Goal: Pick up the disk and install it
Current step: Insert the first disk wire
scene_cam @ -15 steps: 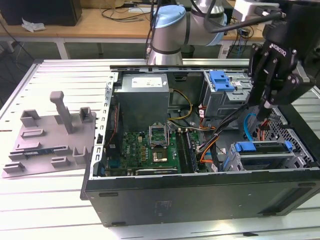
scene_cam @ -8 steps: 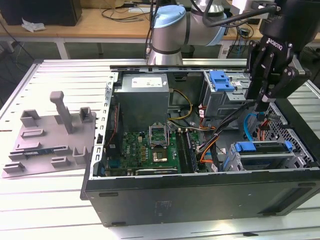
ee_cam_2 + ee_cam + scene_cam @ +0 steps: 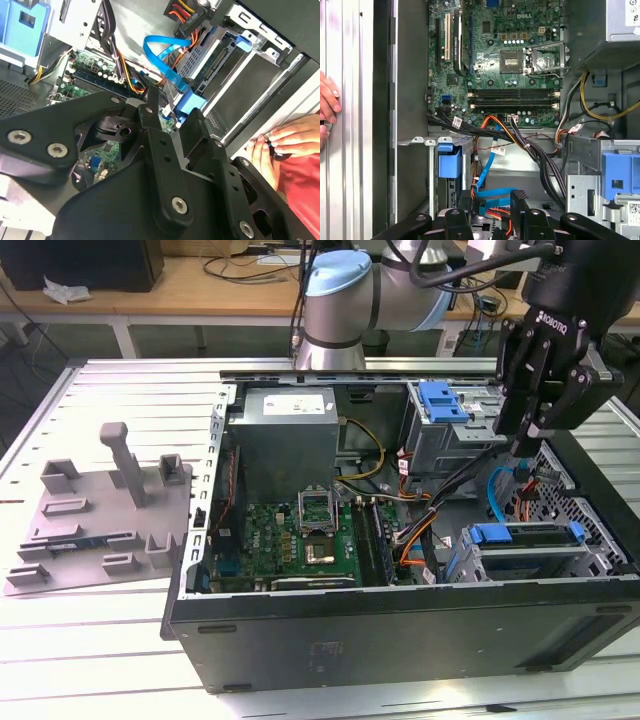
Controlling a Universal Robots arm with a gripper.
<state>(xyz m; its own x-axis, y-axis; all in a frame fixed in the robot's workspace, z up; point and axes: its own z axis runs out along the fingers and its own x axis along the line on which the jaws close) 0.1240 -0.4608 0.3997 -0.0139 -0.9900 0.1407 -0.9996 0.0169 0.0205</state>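
Over the front corner of the open computer case (image 3: 400, 630), toward the exterior view's right, I am hovering with my fingers (image 3: 152, 130) parted and gripping nothing. The gap between them is showing cables and circuit board.

The disk (image 3: 530, 540) is lying flat in the lower drive bay at that same corner, with its blue bracket running along the bay's edge. I am judging it to be seated in its slot, so the step in hand is looking like the close of the install rather than the pick-up. I cannot tell whether the bracket is fully latched.

From the exterior view, the disk is sitting below my fingertips and apart from them, nearer the case's front wall. In the second wrist view it (image 3: 227, 75) is lying just beyond the tips. A blue data cable (image 3: 165, 65) is looping through the space between us, with orange wires beside it.

By my reckoning, any move from here is calling for a straight, unhurried path that is not snagging that loop or dragging the wires across the motherboard (image 3: 300, 535). It is also calling for care on the outer side, where a person's hand (image 3: 326, 102) is resting on the bench (image 3: 120, 390) just beside the case wall
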